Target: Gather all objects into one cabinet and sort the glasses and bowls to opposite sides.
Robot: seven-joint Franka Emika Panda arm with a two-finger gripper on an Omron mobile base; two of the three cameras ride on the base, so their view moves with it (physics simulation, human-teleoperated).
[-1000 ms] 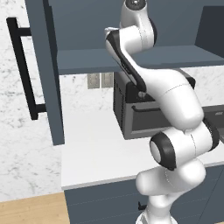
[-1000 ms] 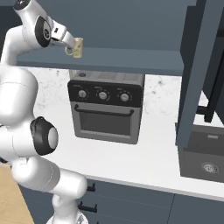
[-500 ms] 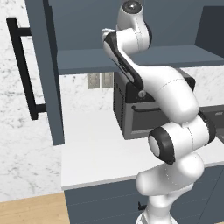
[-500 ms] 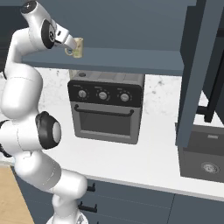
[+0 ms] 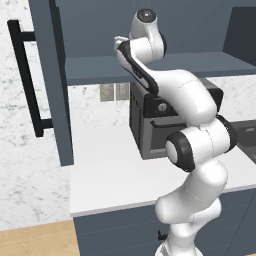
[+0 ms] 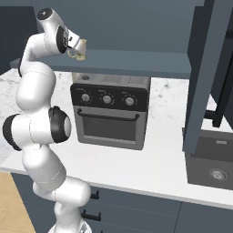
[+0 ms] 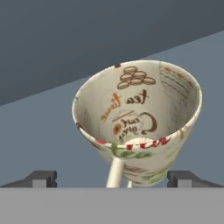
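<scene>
Cup (image 7: 136,124): cream, brown "tea time" print, red-green rim band.
Tool (image 6: 78,48): open around cup's handle.
Right base view: cup above the cabinet (image 6: 136,61) shelf.

Your arm (image 6: 38,132) is glossy white, built of rounded, tube-like segments with dark grey to black round caps at the joints. The two small finger tips (image 7: 41,178) are dark grey and blocky.
</scene>
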